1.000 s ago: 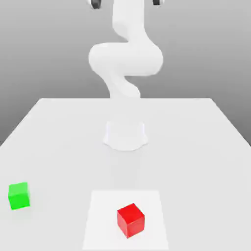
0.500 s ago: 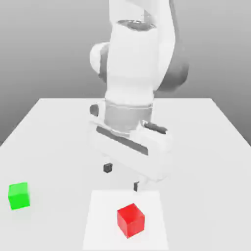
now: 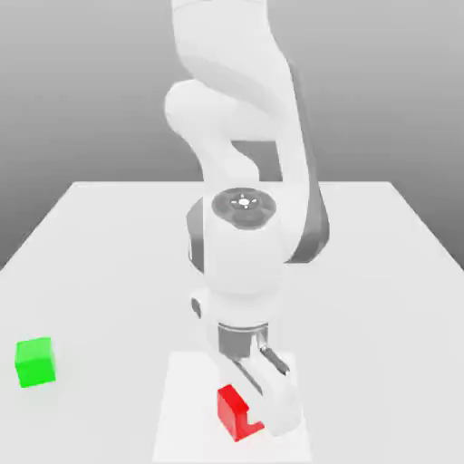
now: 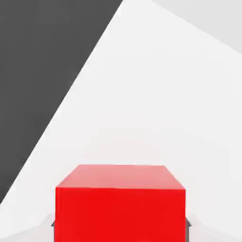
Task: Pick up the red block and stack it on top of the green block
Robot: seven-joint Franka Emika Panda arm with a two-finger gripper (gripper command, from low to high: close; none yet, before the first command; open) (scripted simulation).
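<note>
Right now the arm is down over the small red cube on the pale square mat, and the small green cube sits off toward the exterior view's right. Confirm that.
One detail is wrong: the small green cube sits toward the exterior view's left, not its right, as the exterior view shows. The rest holds: the arm is down over the small red cube on the pale square mat.

Swung forward and down from a raised pose a second ago, when only upper links showed above the tabletop. Half a second ago, hand poised above the red block (image 3: 232, 410) with fingertips clear of it; now hand (image 3: 258, 408) lowered onto the block, covering its side toward the exterior view's right. Wrist turned, round joint cap now facing outward.
</note>
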